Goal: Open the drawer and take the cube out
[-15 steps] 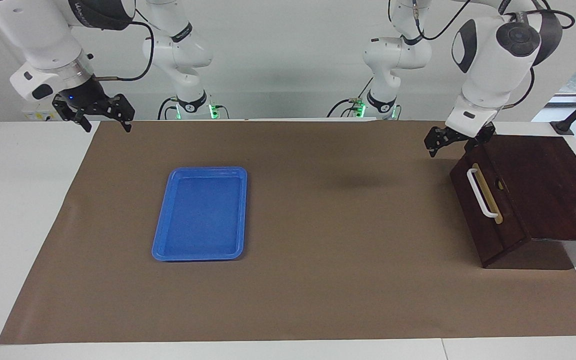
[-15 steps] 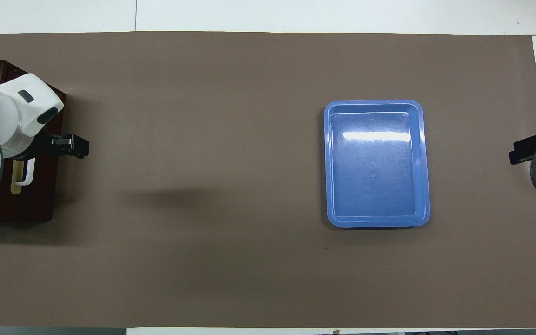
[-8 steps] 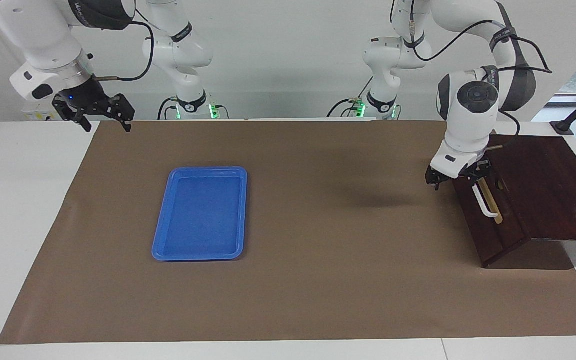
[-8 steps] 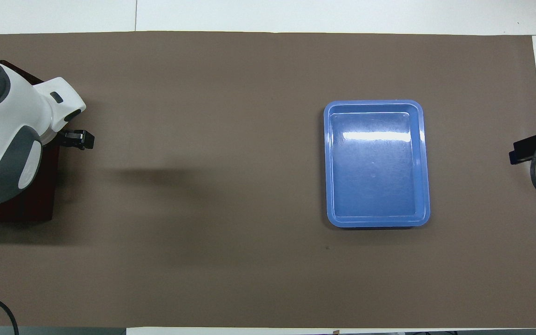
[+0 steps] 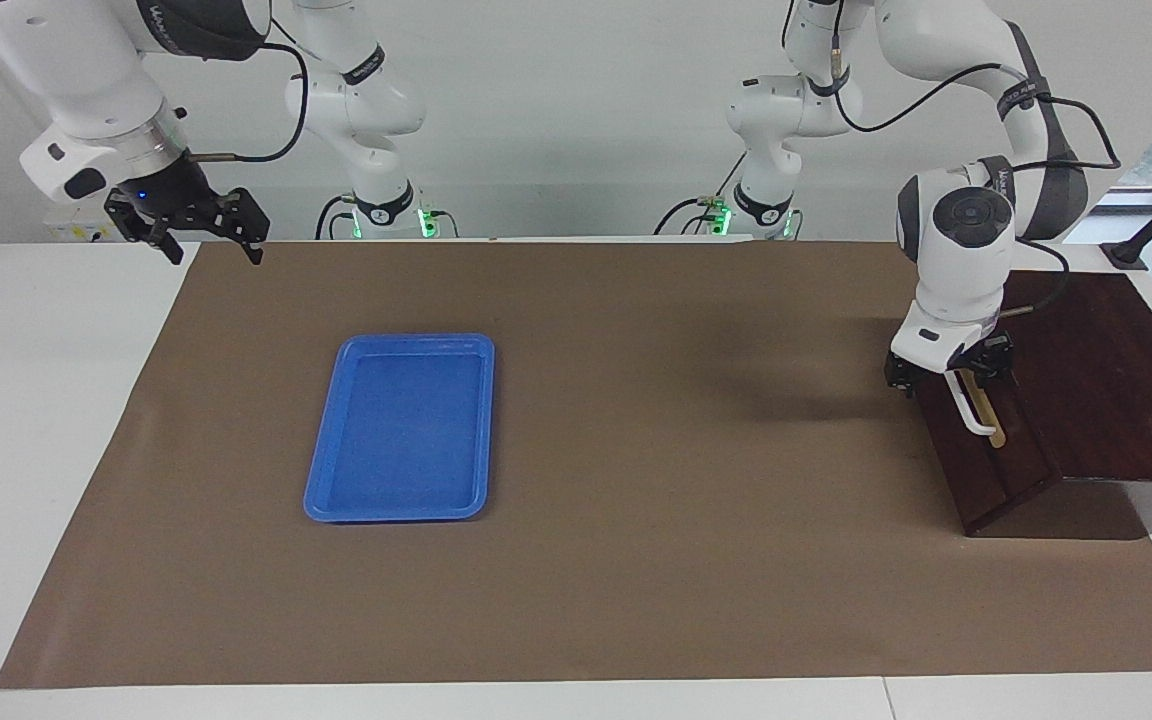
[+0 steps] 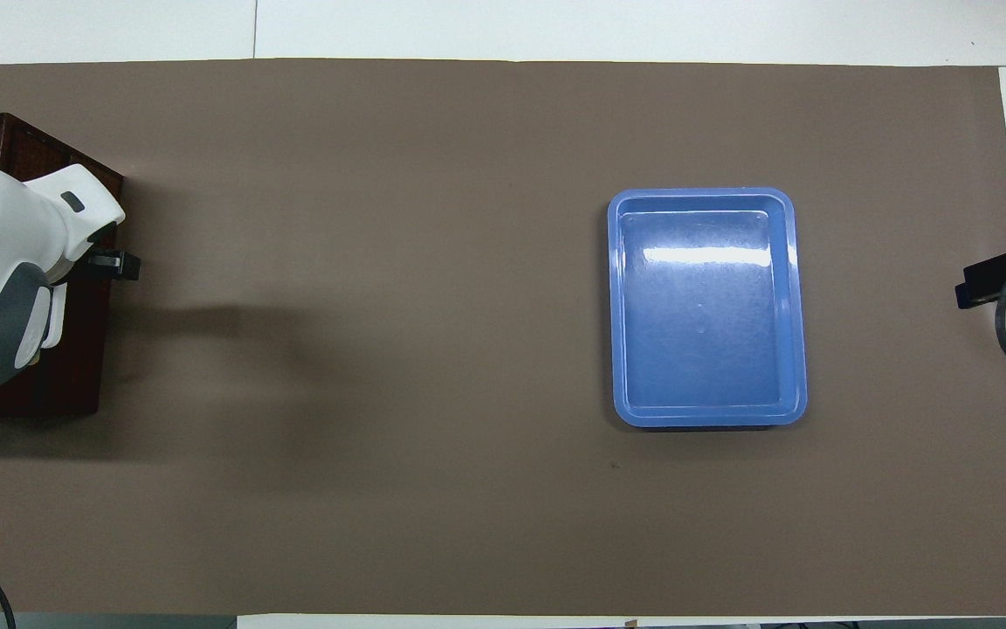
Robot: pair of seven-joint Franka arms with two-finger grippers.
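counting one drawer [image 5: 976,440], shut, at the left arm's end; one blue tray [image 5: 401,428]; no cube showing. left gripper [image 5: 946,376] spread wide at white handle [image 5: 971,412], mostly hidden overhead; right gripper [image 5: 198,232] waiting, spread, empty.
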